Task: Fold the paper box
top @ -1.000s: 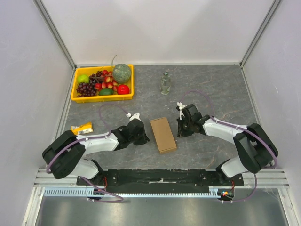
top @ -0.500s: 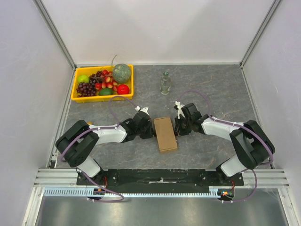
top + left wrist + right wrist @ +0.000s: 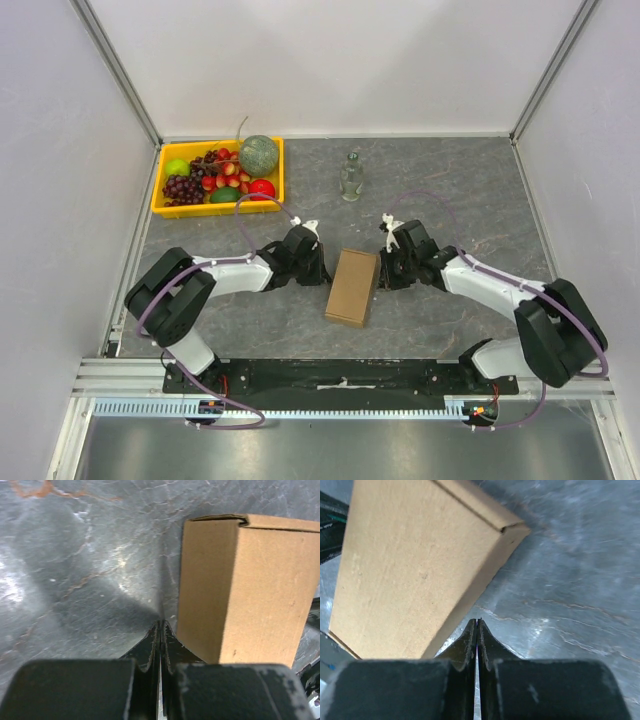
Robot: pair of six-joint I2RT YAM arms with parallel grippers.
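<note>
In the upper left of the top view a yellow tray holds grapes, strawberries, a melon and other fruit, well apart from everything else on the grey stone-patterned bench.

Below it the left arm reaches from the lower left toward the middle of the frame. The left pincer lies low over the bench with its fingers pressed together, nothing between them. In the left wrist view the joined tips point at the bare bench just beside the lower edge of the box's side wall. Whether they touch the cardboard cannot be told.

The paper box sits at the middle of the bench, between the two pincers. It is a closed, flat brown rectangle lying on its broad face, its long axis leaning slightly from upper right to lower left. The left wrist view shows one long side wall and the lid seam at a corner.

Above the box, near the top centre of the bench, a small clear glass bottle stands upright.

On the right, the right pincer comes in from the lower right, fingers together and holding nothing. In its own view the tips sit right at the box's lower side edge, touching or almost so.
</note>
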